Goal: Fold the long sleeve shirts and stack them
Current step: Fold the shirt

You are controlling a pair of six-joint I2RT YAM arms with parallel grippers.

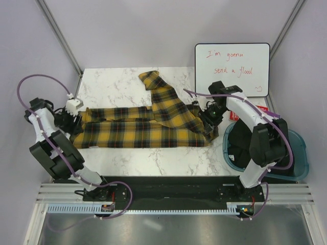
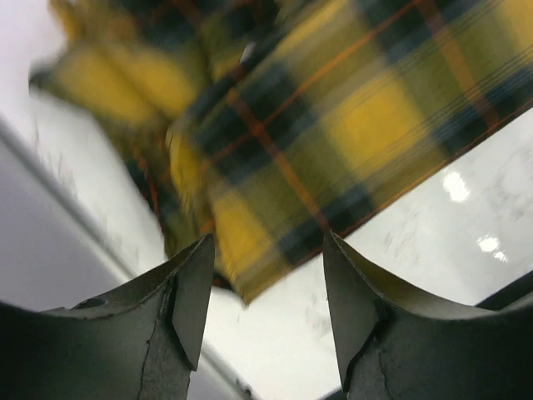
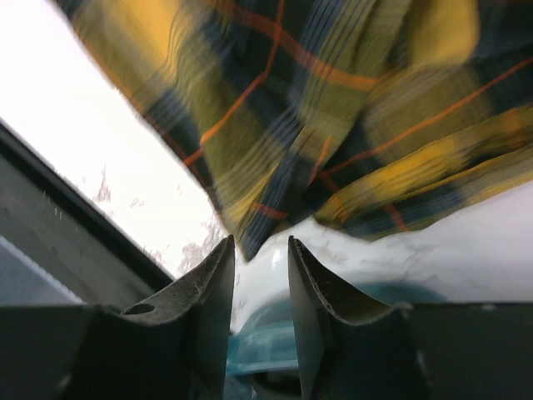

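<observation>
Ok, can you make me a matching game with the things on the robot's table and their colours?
Things:
1. shirt
2. whiteboard
3. bin
4. table

Colours:
A. white marble with grey veins
B. yellow and black plaid
C. teal
D. white with red writing

Pairs: 1-B, 2-D, 3-C, 4-A

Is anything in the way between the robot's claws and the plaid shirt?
Nothing visible is. The left gripper and the right gripper sit right at opposite ends of the plaid shirt, jaws apart, with the cloth just ahead of them.
</observation>
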